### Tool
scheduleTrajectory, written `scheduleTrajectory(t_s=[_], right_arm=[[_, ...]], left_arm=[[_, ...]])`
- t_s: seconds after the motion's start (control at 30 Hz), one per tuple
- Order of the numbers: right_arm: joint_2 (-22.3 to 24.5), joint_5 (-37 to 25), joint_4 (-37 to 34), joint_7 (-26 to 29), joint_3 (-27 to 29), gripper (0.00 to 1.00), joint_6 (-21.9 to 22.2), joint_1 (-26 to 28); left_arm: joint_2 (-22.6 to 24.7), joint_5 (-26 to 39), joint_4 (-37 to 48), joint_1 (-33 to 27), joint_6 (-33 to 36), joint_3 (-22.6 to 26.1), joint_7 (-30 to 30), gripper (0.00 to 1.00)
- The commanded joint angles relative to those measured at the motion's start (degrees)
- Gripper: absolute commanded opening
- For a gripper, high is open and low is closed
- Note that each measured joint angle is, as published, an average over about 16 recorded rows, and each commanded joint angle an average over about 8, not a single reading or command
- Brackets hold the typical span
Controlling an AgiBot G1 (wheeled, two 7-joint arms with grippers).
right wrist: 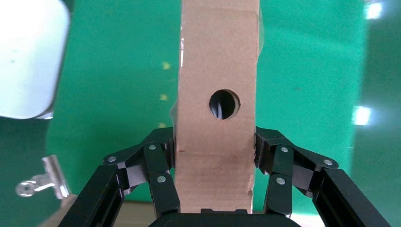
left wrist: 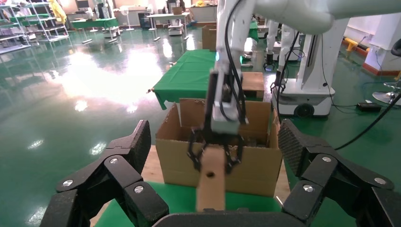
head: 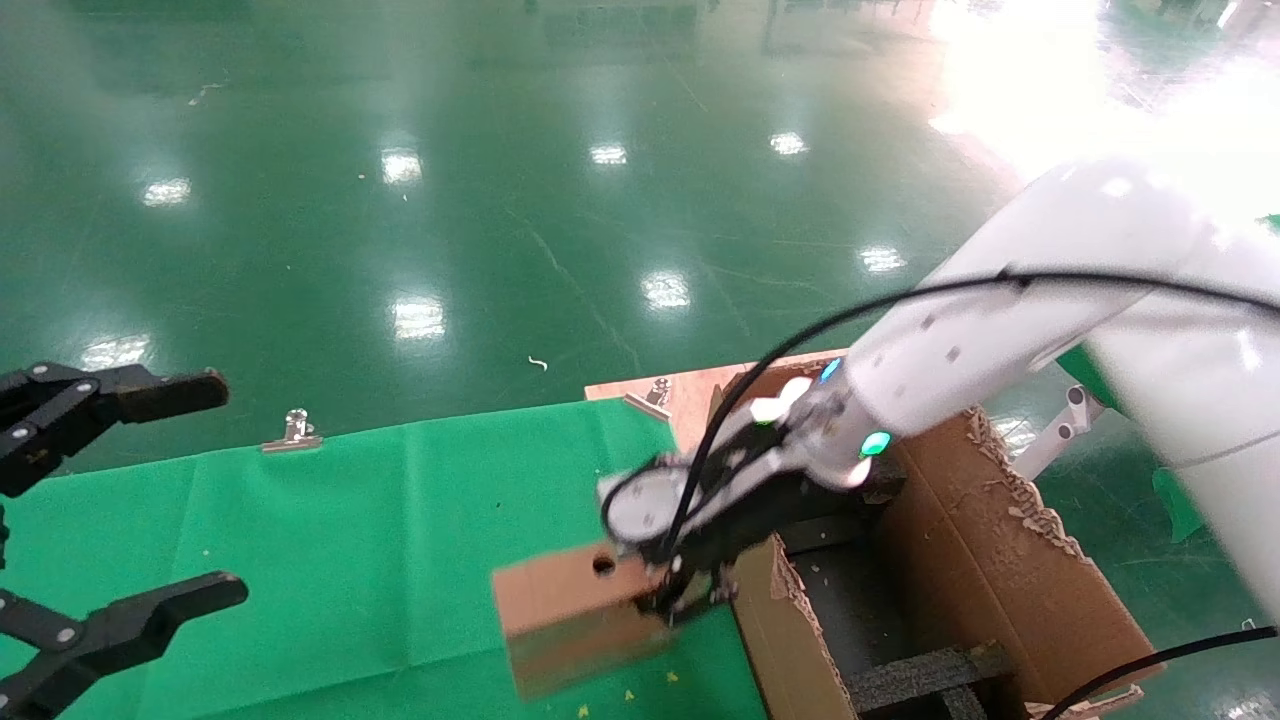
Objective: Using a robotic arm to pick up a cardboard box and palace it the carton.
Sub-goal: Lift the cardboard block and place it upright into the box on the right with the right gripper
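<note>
**Small holed box held in the air beside the carton**

The cardboard box (head: 570,615) is a small, deep, plain brown block with a round punched hole near its gripped end and a strip of clear tape along one edge. It hangs above the green cloth of the tabletop (head: 350,560), just beside the near wall of the carton (head: 985,560), not inside it. No readable print shows on its visible faces.

The right claw (head: 680,590) pinches the box across its narrow sides; in the right wrist view the black linked fingers (right wrist: 158,165) press flat against both edges of the cardboard, below the hole. Behind the claw runs the robotic arm (head: 1000,310), glossy white, with teal lights at the wrist and a black cable looped over it.

The carton is large corrugated board with tall flaps whose edges are torn and ragged. Inside it, dark foam inserts (head: 925,675) form a black strip across the bottom, with paper crumbs scattered around.

The left claw (head: 110,510) hangs spread wide over the far left of the tabletop, holding nothing.

A metal binder clip (head: 291,433) pins the cloth at its far edge, and another clip (head: 652,397) sits on a bare wooden board by the carton. Beyond lies shiny green floor (head: 500,200).
</note>
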Motion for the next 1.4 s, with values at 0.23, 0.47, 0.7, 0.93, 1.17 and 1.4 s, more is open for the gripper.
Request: scheduleTrajectory(t_s=[0.23, 0.47, 0.7, 0.93, 1.17, 1.4], right_arm=[[1.91, 4.77, -5.25, -2.79, 0.05, 0.00, -0.75, 9.48], [4.41, 9.38, -9.06, -3.84, -1.97, 0.00, -0.95, 18.79], [8.71, 11.18, -9.93, -3.22, -5.66, 0.00, -0.83, 24.29], [16.90, 8.46, -7.74, -1.63, -11.40, 0.00, -1.09, 27.82], [25.82, 5.25, -4.11, 0.44, -18.70, 0.00, -1.09, 30.23], [31.15, 6.33, -2.75, 2.70, -22.83, 0.00, -0.27, 30.09]], left_arm=[[0.00, 0.00, 0.00, 0.00, 0.00, 0.00, 0.00, 1.00], [0.00, 0.00, 0.00, 0.00, 0.00, 0.00, 0.00, 1.00], [0.00, 0.00, 0.00, 0.00, 0.00, 0.00, 0.00, 1.00], [0.00, 0.00, 0.00, 0.00, 0.00, 0.01, 0.00, 1.00], [0.00, 0.00, 0.00, 0.00, 0.00, 0.01, 0.00, 1.00], [0.00, -0.01, 0.00, 0.00, 0.00, 0.01, 0.00, 1.00]])
